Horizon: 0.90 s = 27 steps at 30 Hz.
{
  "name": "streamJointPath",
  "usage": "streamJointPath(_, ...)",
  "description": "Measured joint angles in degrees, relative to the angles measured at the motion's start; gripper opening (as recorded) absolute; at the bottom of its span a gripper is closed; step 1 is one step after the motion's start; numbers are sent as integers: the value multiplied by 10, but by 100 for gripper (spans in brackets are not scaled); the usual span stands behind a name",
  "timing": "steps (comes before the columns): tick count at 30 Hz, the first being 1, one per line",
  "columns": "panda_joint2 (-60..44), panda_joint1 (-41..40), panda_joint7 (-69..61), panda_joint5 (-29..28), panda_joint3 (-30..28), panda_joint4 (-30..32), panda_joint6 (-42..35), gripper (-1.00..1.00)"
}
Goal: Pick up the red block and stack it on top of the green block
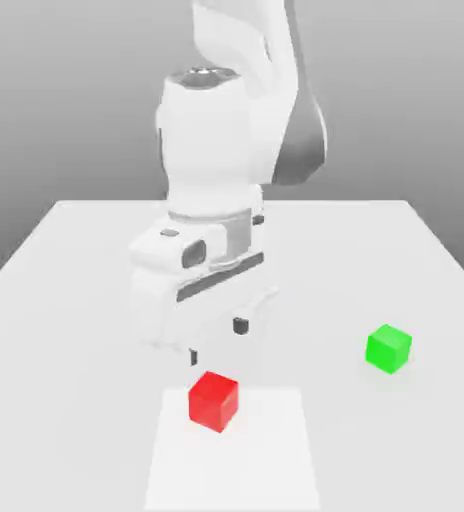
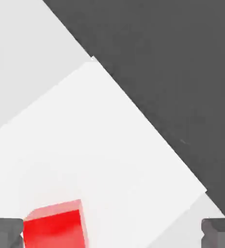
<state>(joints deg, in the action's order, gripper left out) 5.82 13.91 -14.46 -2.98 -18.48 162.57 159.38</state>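
The red block [image 1: 214,400] rests on the white table near its front edge. The green block [image 1: 388,348] sits apart from it, toward the exterior view's right. My gripper [image 1: 217,341] hangs just above and behind the red block, with its jaws open and nothing between them. In the hand view the red block [image 2: 54,227] lies close to one dark fingertip [image 2: 5,232], off the middle of the gripper [image 2: 112,235]; the other fingertip [image 2: 218,232] stands far from it.
A brighter white patch [image 1: 231,450] marks the table under the red block. The table's edge and dark floor [image 2: 182,72] beyond it show in the hand view. The arm's bulky white body [image 1: 211,200] stands behind the blocks.
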Motion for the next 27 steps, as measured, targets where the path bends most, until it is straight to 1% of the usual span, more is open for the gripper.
streamJointPath(2, -34, 5, -35, 11, -2, 10, 26, 0)
streamJointPath(4, -69, 4, -66, 44, 5, 9, 54, 0)
streamJointPath(6, -106, -3, -100, 89, 25, 4, 83, 0)
streamJointPath(9, -160, -45, -150, 157, 83, -5, 127, 0)
streamJointPath(10, -175, -61, -160, 170, 103, -7, 140, -100)
streamJointPath(15, -175, -61, -159, 170, 103, -7, 138, -100)
streamJointPath(16, -183, -69, -164, 177, 113, -8, 145, -100)
streamJointPath(17, -177, -64, -160, 171, 107, -7, 141, -100)
streamJointPath(18, -166, -55, -150, 158, 94, -5, 131, -100)
streamJointPath(22, -98, -39, -87, 69, 55, 5, 77, -100)
streamJointPath(25, -46, -52, -52, 22, 52, 14, 33, -100)
streamJointPath(27, -21, -19, -65, 18, 71, 20, 14, -100)
